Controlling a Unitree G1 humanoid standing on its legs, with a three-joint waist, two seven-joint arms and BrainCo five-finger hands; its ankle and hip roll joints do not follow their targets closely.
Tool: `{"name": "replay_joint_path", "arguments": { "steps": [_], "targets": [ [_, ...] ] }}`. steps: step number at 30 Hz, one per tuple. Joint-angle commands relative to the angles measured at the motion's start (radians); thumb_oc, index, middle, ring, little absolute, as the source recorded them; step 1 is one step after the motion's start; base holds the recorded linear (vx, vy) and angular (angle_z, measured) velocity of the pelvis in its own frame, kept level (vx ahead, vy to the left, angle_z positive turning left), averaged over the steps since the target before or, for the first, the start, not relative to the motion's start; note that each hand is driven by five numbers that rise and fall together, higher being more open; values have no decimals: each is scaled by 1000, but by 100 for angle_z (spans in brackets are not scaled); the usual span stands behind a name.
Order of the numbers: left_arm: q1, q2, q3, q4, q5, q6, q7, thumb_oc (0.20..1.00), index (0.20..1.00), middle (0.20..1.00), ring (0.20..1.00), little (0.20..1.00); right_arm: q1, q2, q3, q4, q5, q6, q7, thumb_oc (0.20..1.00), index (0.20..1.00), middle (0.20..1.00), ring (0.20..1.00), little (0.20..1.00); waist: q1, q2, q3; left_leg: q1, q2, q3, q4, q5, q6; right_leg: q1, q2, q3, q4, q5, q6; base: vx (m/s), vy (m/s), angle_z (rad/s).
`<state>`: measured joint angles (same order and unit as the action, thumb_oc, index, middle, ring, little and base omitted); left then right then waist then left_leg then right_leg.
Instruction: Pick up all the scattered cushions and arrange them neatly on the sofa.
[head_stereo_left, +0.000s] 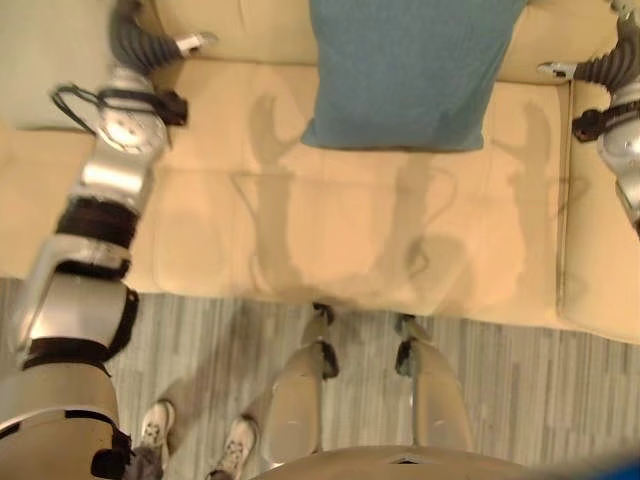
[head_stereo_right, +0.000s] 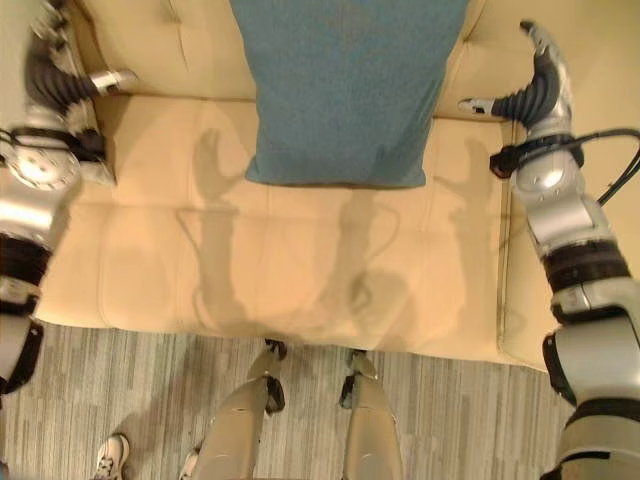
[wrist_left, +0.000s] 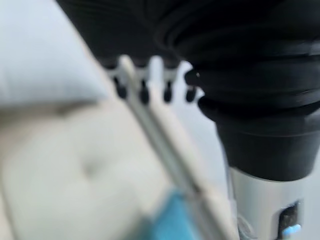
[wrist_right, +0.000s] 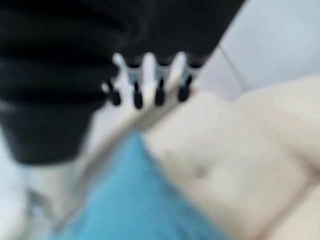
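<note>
Left eye view gives me the cream sofa (head_stereo_left: 300, 230) first, wide across the frame, with the blue cushion (head_stereo_left: 405, 70) propped upright against its backrest at the middle. My left hand (head_stereo_left: 140, 40) and right hand (head_stereo_right: 535, 85) hang either side of it, well apart from the fabric, fingers straight and holding nothing. Right wrist view shows the dark fingertips (wrist_right: 137, 100) above the cushion's edge; a person's white shoes (head_stereo_left: 155, 425) stand on the floor.
</note>
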<state>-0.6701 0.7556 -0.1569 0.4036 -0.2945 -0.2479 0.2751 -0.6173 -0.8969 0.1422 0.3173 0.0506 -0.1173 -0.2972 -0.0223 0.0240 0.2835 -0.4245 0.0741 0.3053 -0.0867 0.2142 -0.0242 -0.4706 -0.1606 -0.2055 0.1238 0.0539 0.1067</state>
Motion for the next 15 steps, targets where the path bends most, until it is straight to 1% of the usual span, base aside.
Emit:
{"name": "replay_joint_path", "arguments": {
  "steps": [1,3,4,5,6,7,8,9,10,13,15],
  "targets": [
    [124,-83,10,91,4,-15,-66,1000,1000,1000,1000,1000,129,104,5,90,-33,-34,60,1000,1000,1000,1000,1000,-30,-78,-171,171,10,71,14,-130,-101,125,-53,-3,-174,124,115,93,-20,0],
    [276,-129,68,55,18,1,-105,1000,1000,1000,1000,1000,283,141,-64,34,-41,-37,104,1000,1000,1000,1000,1000,-34,-78,-185,220,10,76,10,-136,-100,178,-50,-9,-181,115,112,86,-28,-13],
    [349,-157,85,60,34,12,-117,1000,1000,1000,1000,1000,355,172,-90,24,-43,-41,124,1000,1000,1000,1000,1000,-37,-79,-187,243,13,79,8,-139,-99,197,-50,-11,-180,110,112,85,-35,-14],
    [462,-201,127,67,47,29,-151,1000,1000,1000,1000,1000,466,217,-122,9,-64,-39,161,1000,1000,1000,1000,1000,-42,-78,-197,279,14,86,7,-141,-98,234,-46,-16,-180,102,108,48,-27,-10],
    [463,-201,127,65,47,29,-151,1000,1000,1000,1000,1000,469,218,-123,7,-64,-38,162,1000,1000,1000,1000,1000,-42,-79,-198,277,13,87,5,-137,-97,232,-46,-16,-181,104,107,38,-23,-3],
    [510,-217,145,95,71,37,-164,1000,1000,1000,1000,1000,514,241,-129,8,-83,-37,180,1000,1000,1000,1000,1000,-45,-76,-201,297,13,88,6,-143,-98,250,-43,-17,-179,98,107,1,-13,-8],
    [639,-269,173,153,137,71,-196,1000,1000,1000,1000,1000,628,313,-123,32,-117,-28,230,1000,1000,1000,1000,1000,-56,-71,-212,348,18,97,5,-151,-94,292,-27,-9,-172,80,98,2,-13,-9],
    [640,-269,173,152,138,71,-196,1000,1000,1000,1000,1000,629,313,-123,31,-117,-28,230,1000,1000,1000,1000,1000,-56,-72,-214,346,17,98,4,-147,-93,289,-27,-8,-173,83,97,-5,-16,-15],
    [677,-278,180,183,177,80,-208,1000,1000,1000,1000,1000,667,327,-120,43,-140,-29,248,1000,1000,1000,1000,1000,-59,-71,-219,360,20,100,4,-149,-93,300,-21,-2,-171,76,94,8,-16,-21],
    [735,-320,185,329,243,104,-226,1000,1000,1000,1000,1000,741,359,-88,148,-206,-22,275,1000,1000,1000,1000,1000,-67,-72,-240,399,28,105,2,-151,-95,337,-7,3,-173,65,87,-1,-41,-12],
    [748,-350,173,448,279,116,-219,1000,1000,1000,1000,1000,757,371,-59,258,-239,-13,275,1000,1000,1000,1000,1000,-72,-71,-248,417,36,108,0,-146,-99,358,1,5,-176,56,83,-35,-64,-10]
  ]
}}
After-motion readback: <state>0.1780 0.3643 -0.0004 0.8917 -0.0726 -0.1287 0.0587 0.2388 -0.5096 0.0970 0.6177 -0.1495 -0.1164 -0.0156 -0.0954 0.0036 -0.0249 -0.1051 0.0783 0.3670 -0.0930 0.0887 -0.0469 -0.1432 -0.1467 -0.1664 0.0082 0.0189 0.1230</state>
